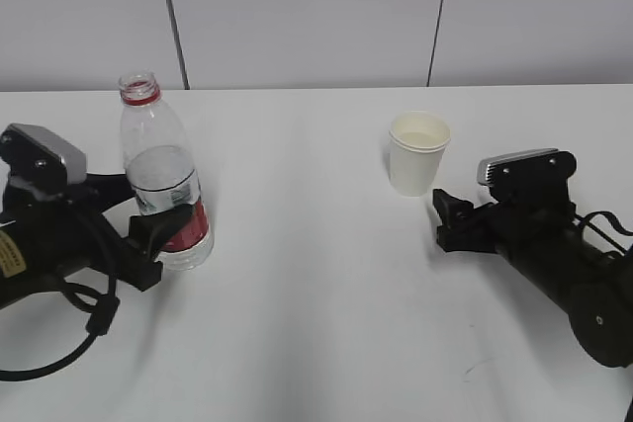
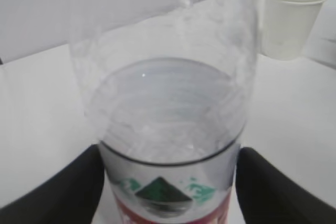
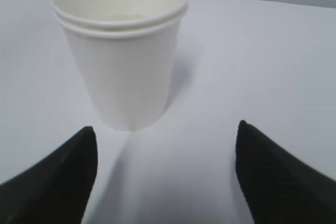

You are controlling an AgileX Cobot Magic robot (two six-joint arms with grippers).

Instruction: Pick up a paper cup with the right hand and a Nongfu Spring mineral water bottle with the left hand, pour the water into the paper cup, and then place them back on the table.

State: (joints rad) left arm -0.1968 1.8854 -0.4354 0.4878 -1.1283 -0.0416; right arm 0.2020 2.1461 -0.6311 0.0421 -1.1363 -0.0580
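Observation:
The Nongfu Spring mineral water bottle (image 1: pixel 163 185) stands upright and uncapped on the table (image 1: pixel 316 303) at the left, about half full of water (image 2: pixel 168 108). My left gripper (image 1: pixel 140 211) is shut on its labelled lower body, a black finger against each side (image 2: pixel 73 192). The paper cup (image 1: pixel 418 153) stands upright right of centre, with a little liquid showing inside. My right gripper (image 1: pixel 442 219) is open and empty on the table, just short of the cup. In the right wrist view the cup (image 3: pixel 123 56) stands ahead of the spread fingers (image 3: pixel 68 177), left of their midline.
A grey-white panelled wall (image 1: pixel 316 17) runs behind the table's far edge. The cup also shows at the upper right of the left wrist view (image 2: pixel 290 19). A black cable (image 1: pixel 69 343) loops under the left arm.

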